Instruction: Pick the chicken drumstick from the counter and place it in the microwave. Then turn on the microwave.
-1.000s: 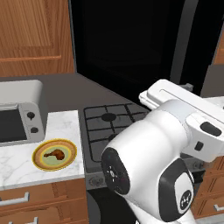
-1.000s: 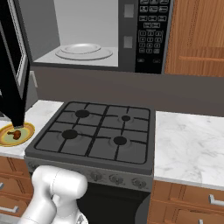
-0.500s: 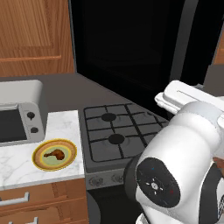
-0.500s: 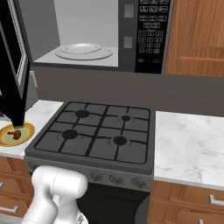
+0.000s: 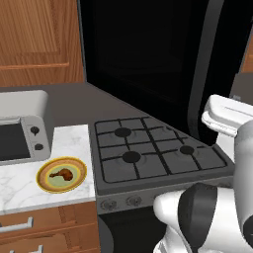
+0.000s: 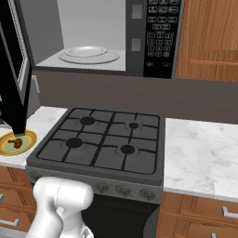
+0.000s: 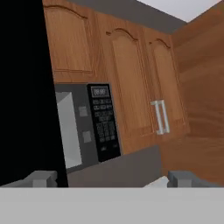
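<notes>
The tool (image 7: 111, 179) is released, its two dark tips wide apart with nothing between them, and it looks up toward the microwave (image 6: 153, 42) keypad and the wooden cabinets. The chicken drumstick (image 5: 63, 173) lies on a yellow plate (image 5: 48, 184) on the counter (image 5: 20, 185), left of the gas stovetop (image 5: 158, 158) and just in front of the toaster oven (image 5: 22, 133). So the tool must probably swing down and left. The open microwave door (image 6: 14, 69) hangs to the right of the plate, leaving the space above it open.

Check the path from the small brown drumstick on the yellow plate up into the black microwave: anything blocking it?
Yes, the open microwave door blocks the straight path. The small brown drumstick lies on the yellow plate; the black microwave stands open, with its round glass turntable bare.
</notes>
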